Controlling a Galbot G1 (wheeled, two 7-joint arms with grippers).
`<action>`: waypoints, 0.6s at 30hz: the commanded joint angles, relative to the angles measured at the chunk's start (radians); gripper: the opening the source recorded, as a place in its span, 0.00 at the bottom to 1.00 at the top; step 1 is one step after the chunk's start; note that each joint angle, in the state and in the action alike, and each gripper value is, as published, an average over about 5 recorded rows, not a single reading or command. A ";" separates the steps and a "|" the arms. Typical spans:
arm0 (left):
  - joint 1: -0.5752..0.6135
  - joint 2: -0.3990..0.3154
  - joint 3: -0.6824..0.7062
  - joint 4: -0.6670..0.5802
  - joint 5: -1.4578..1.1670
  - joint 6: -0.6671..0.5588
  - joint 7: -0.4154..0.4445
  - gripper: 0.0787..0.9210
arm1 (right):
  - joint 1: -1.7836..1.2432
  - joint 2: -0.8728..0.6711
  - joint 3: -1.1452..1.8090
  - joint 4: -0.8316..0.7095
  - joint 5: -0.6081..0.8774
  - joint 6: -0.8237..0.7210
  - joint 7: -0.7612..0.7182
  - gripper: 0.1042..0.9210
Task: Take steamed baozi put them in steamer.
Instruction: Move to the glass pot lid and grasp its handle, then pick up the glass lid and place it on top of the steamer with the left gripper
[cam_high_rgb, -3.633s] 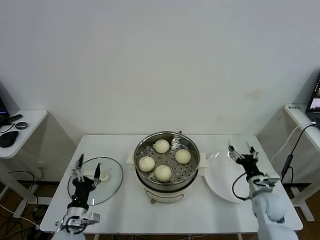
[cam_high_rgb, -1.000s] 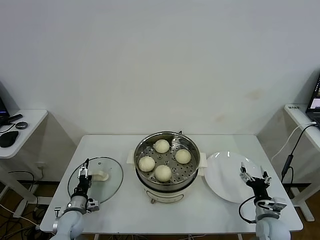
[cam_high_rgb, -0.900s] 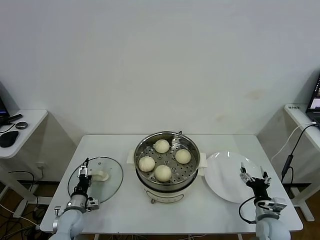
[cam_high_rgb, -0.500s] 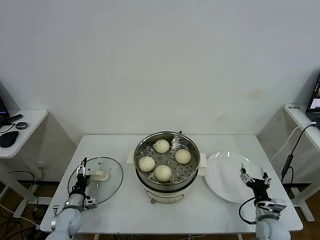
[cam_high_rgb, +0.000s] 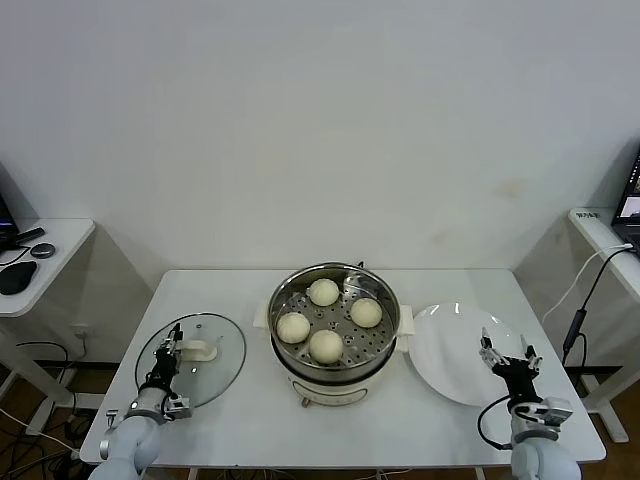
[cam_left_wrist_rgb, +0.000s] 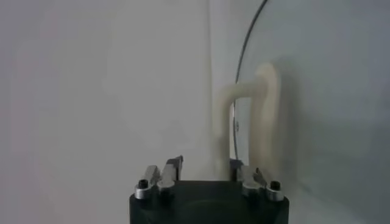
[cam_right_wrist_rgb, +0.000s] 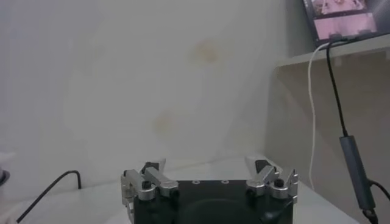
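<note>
Four baozi (cam_high_rgb: 325, 345) sit on steamer (cam_high_rgb: 334, 368) tray, centre of surface (cam_high_rgb: 400, 430). Likely soft, light, dentable: cup sides gently. Left gripper (cam_high_rgb: 170, 345) near lid (cam_high_rgb: 225, 365), fingers' state unclear. Right gripper (cam_high_rgb: 508, 352) over plate (cam_high_rgb: 440, 355), fingers spread.

Bright even indoor light, soft shadows, glare on steamer (cam_high_rgb: 333, 322) rim, hazy wrist views

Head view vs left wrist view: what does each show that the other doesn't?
Head view only: four pale cream buns in the shiny steel steamer pot, the flat white plate, and the right gripper, open over the plate's near edge. Left wrist view only: a close look at the lid handle's arch. Both: the round glass lid with its white handle, and the left gripper at it.
</note>
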 joint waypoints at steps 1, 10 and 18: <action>0.013 -0.023 -0.020 -0.033 -0.018 0.017 0.018 0.26 | 0.000 0.002 -0.003 0.000 -0.002 -0.001 -0.002 0.88; 0.095 -0.085 -0.036 -0.313 -0.150 0.411 0.167 0.11 | -0.002 0.002 -0.003 0.010 0.001 -0.003 -0.002 0.88; 0.177 -0.142 -0.056 -0.595 -0.061 0.649 0.252 0.11 | -0.001 0.006 -0.004 0.022 0.011 -0.011 -0.002 0.88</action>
